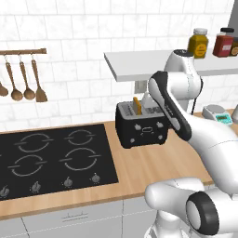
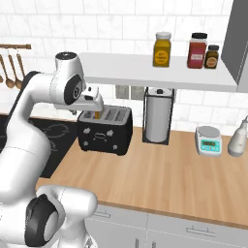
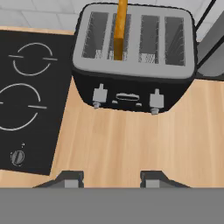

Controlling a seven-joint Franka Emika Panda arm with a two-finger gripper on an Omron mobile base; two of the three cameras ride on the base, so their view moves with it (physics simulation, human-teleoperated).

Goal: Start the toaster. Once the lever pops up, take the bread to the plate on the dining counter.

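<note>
My gripper (image 3: 110, 179) hangs above bare wood in front of toaster (image 3: 131, 83); nothing between. Bread (image 3: 119, 30) stands up from second slot, air above it free. Shelf (image 2: 155, 72) overhangs behind toaster, limits height there. Towel holder (image 2: 158, 116) stands just beside toaster's right end. Hob (image 1: 51, 158) flat to left, no obstacle.

A black hob (image 1: 51, 158) is lying flush in the wood counter (image 2: 164, 169). Three jars (image 2: 162, 49) are standing on the white shelf (image 2: 145, 71). A paper-towel holder (image 2: 158, 116) and a scale (image 2: 209, 140) are sitting on the counter. Wooden utensils (image 1: 23, 83) are hanging from a rail (image 1: 23, 52).
</note>
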